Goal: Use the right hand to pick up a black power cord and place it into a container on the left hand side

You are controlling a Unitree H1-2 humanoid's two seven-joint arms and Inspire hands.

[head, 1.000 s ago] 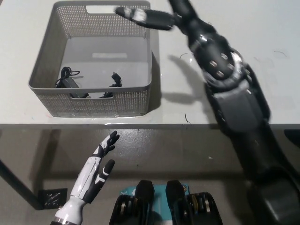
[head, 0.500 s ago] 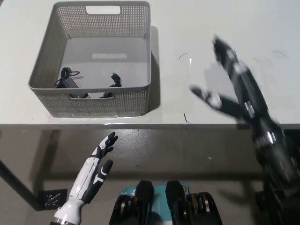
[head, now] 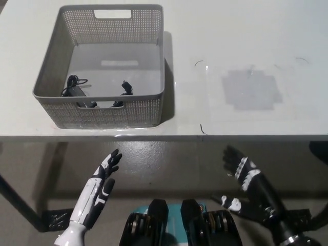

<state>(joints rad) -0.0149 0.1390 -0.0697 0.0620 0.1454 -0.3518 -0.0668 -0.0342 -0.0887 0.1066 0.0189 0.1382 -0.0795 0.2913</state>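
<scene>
Black cord (head: 77,90) coiled in the front-left corner of the grey basket (head: 154,61) on the table (head: 246,51), well up and left of the empty, spread right hand (head: 241,171) below the table edge; left hand (head: 100,184) nearer, also spread, idle.

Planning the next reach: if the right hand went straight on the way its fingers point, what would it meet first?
The right hand is open below the table, pointing up and slightly left. It would probably meet the table's front edge first, though depth is unclear.
</scene>
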